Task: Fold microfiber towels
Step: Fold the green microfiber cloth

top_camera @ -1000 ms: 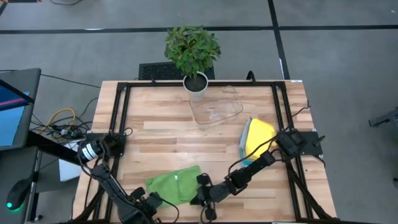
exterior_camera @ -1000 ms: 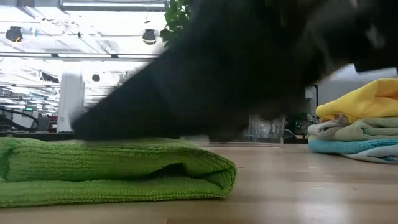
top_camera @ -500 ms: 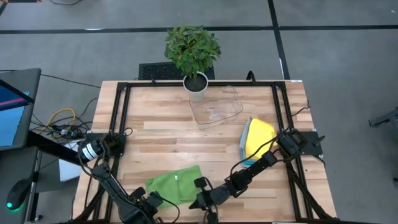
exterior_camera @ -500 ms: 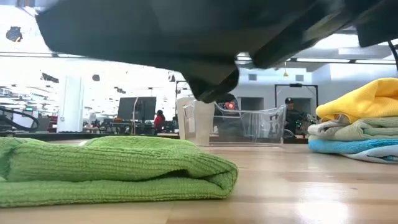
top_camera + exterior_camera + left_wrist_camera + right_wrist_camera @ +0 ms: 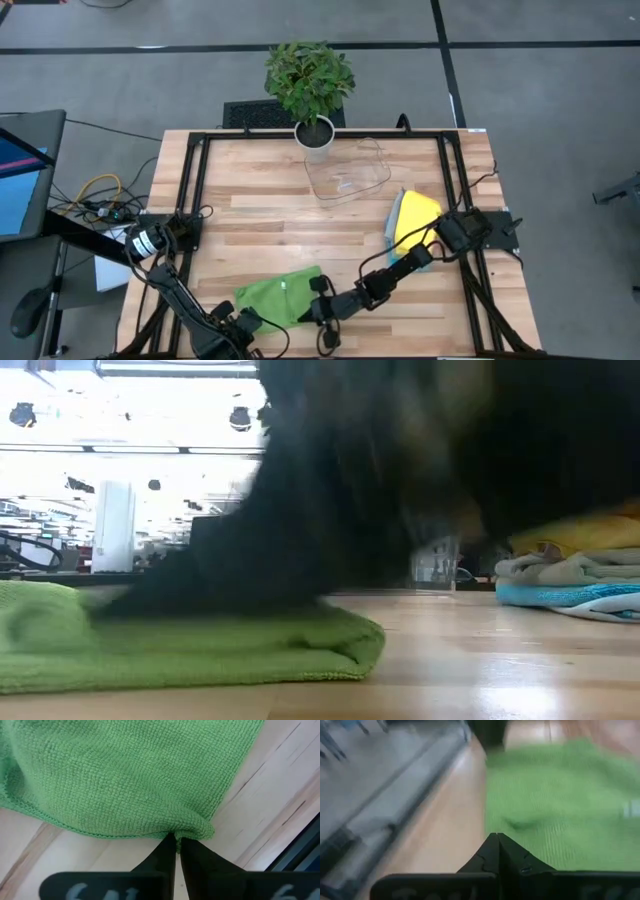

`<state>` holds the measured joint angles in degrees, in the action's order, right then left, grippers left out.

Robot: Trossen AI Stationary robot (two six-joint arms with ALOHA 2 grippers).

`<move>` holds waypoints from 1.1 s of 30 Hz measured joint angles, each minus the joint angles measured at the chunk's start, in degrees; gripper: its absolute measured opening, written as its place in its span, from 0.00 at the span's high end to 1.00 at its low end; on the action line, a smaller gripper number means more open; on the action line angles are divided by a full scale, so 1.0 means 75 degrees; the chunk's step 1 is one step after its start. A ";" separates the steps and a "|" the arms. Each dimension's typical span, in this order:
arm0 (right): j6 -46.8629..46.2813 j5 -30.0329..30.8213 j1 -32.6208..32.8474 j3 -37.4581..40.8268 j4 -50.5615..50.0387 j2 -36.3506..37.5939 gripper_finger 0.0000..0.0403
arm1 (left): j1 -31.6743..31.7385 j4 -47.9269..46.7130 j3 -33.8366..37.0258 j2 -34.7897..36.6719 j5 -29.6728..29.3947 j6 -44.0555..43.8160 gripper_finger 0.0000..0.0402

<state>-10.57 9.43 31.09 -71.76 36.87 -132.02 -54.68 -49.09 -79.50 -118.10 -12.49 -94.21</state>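
The green towel (image 5: 280,296) is pinched at its edge by the left gripper (image 5: 176,845). The right gripper (image 5: 496,842) is closed, empty, beside it.

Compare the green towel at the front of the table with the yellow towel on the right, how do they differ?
The green microfiber towel lies alone, flat on the wooden table; the yellow microfiber towel sits atop a stack of other folded cloths. The green one lies between the two arms, its edge pinched by the shut left pincer, while the yellow one lies by the right arm's base. Both are soft, bright cloths, folded over.
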 joint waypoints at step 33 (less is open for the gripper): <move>0.1417 0.2765 0.0909 -0.0016 -0.4557 0.3580 0.95 | 0.1684 -0.1890 -0.2581 -0.0031 -0.0508 0.3129 0.96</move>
<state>0.06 30.17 37.91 -71.88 2.69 -105.17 -42.05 -63.26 -98.87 -118.34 -16.30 -70.74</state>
